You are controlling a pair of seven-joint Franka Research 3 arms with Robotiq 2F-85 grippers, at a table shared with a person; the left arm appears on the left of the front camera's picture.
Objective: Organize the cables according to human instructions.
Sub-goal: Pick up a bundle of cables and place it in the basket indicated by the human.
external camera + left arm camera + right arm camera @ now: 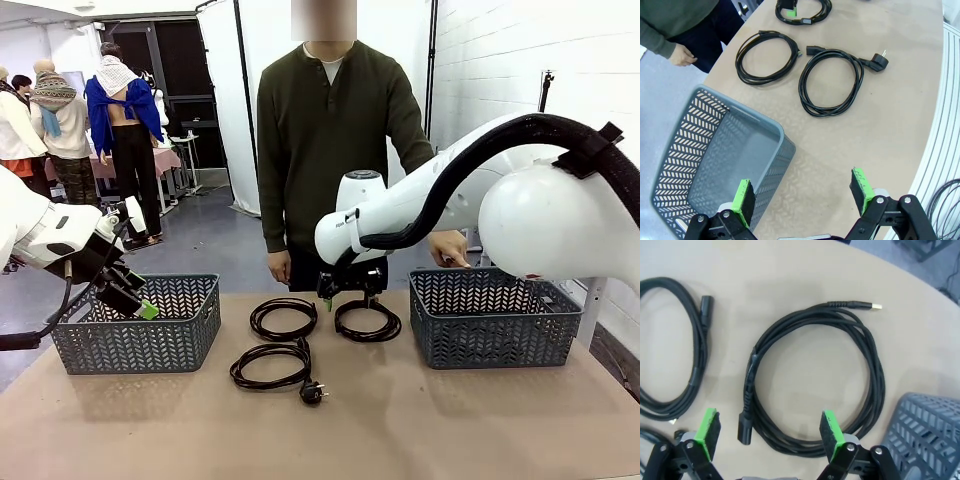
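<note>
Tan tabletop (450, 425), white brick wall at the right, a person (330, 130) in an olive henley standing at the far side. Grey lattice baskets sit at both ends: left basket (140, 338), right basket (490, 330). Three black cable coils lie flat between them. The far-left coil (253, 318) and far-right coil (367, 338) are just beside each other but apart. The near coil (268, 383) trails a chunky plug (313, 393) at its near right. The right gripper (350, 290) hangs low over the far-right coil, jaws spread wide and grasping nothing. From its wrist, the green pads (832, 430) stand over the coil's near arc; contact with the cable cannot be told. The left gripper (140, 303) is held over the left basket's near right corner, jaws apart and empty. The person's hand at scene left (279, 268) hangs loosely curled by the table's far edge. The other hand (450, 248) is at the right basket's far rim; touch cannot be told.
</note>
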